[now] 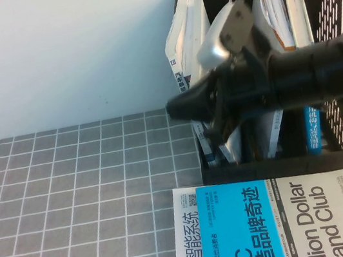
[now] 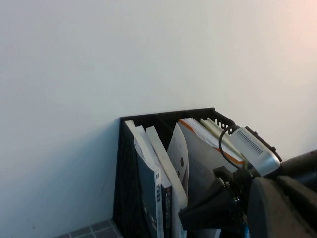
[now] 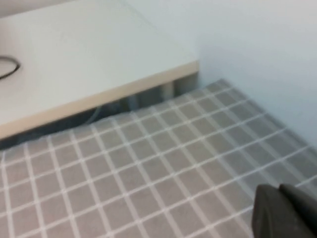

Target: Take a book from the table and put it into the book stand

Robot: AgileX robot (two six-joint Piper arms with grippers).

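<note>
The black book stand [image 1: 328, 2] stands at the table's far right with several books upright in it; it also shows in the left wrist view [image 2: 128, 173]. My right gripper [image 1: 176, 107] is shut and empty. It hovers in front of the stand's left compartment, pointing left, above the grey grid table [image 1: 71, 196]. It also shows in the right wrist view [image 3: 282, 210] and the left wrist view [image 2: 187, 214]. A white book with a black Chinese title [image 1: 190, 243] lies at the near edge, mostly under other books. My left gripper is out of view.
The light grey "Dollar Club" book [image 1: 284, 221] lies flat in front of the stand. A blue-spined book [image 1: 315, 128] stands in the right compartment. A white wall is behind. In the right wrist view a white shelf [image 3: 89, 54] borders the table [image 3: 124, 173].
</note>
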